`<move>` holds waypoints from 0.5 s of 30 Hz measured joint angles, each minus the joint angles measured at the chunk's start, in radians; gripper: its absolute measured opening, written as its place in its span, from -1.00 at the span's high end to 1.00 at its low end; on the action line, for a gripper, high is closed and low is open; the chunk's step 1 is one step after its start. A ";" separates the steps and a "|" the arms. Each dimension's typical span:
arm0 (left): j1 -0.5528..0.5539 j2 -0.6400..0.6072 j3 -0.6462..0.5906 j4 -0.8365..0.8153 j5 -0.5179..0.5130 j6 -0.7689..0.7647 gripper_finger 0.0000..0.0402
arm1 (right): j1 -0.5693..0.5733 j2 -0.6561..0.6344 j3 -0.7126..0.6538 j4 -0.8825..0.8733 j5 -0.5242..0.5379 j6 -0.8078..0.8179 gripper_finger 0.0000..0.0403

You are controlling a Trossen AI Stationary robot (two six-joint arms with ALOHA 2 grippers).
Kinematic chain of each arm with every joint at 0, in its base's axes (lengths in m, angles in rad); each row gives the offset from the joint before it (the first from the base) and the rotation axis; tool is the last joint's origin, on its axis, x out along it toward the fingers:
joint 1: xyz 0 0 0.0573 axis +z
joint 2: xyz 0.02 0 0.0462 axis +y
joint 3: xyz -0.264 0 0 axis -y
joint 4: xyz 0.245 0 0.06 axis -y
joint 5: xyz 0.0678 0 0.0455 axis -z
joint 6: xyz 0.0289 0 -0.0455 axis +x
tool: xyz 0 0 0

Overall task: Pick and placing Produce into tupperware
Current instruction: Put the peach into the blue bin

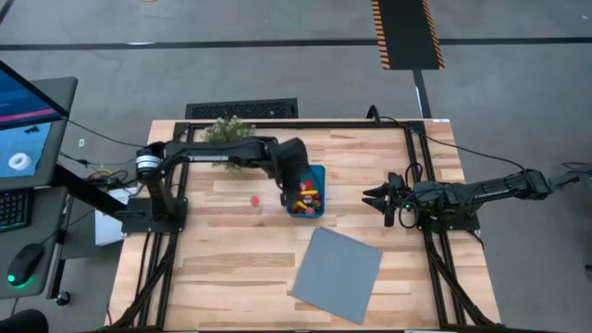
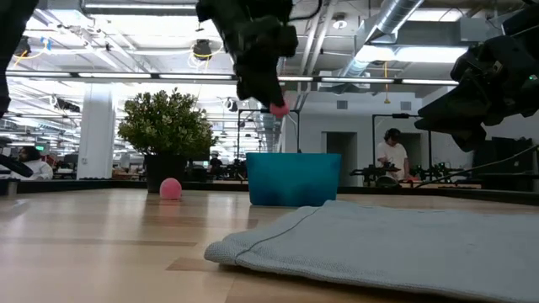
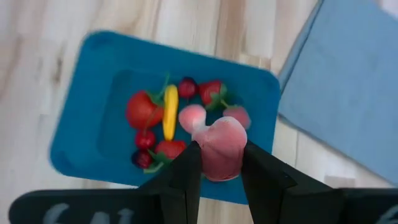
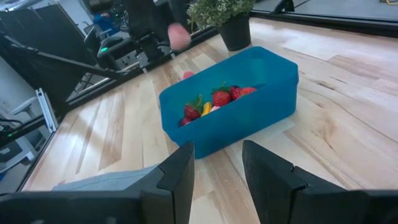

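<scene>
The teal-blue tupperware (image 1: pixel 317 173) stands mid-table and holds several toy produce pieces (image 3: pixel 163 118): red strawberries, a yellow elongated one, dark red ones. My left gripper (image 3: pixel 219 163) hangs above the tub (image 2: pixel 293 178), shut on a pink round produce piece (image 3: pixel 221 140). Another pink piece (image 2: pixel 171 188) lies on the table to the tub's left (image 1: pixel 254 198). My right gripper (image 4: pixel 217 165) waits open at the table's right (image 1: pixel 377 196), level, facing the tub (image 4: pixel 230 106), with nothing between its fingers. My left gripper pinches the pink piece (image 3: pixel 222 155) between its two fingers (image 3: pixel 189 168), one on each side. The fingers slant down from above. The piece (image 2: pixel 279 108) sticks out below the fingertips, lifted clear, over the tub's opening.
A bushy green potted plant (image 1: pixel 229 131) stands behind the left arm at the far side. A flat grey-blue sheet (image 1: pixel 338 275) lies near the front, right of centre. Bare wooden tabletop (image 1: pixel 222 268) spreads at the front left.
</scene>
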 joint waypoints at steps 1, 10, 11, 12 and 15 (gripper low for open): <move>-0.003 0.012 0.000 -0.001 0.000 -0.007 0.58 | 0.000 0.000 0.000 0.000 0.000 0.000 0.21; -0.017 0.099 0.001 0.015 -0.062 -0.018 0.58 | 0.000 0.000 0.000 0.000 0.000 0.000 0.21; -0.017 0.108 0.000 0.012 -0.076 -0.019 0.58 | 0.000 0.000 0.000 0.000 0.000 0.000 0.21; -0.018 0.113 -0.001 0.009 -0.099 -0.027 0.58 | 0.000 0.000 0.000 0.000 0.000 0.000 0.21; -0.021 0.110 0.000 0.016 -0.152 -0.021 0.53 | 0.000 0.000 0.000 0.000 0.000 0.000 0.21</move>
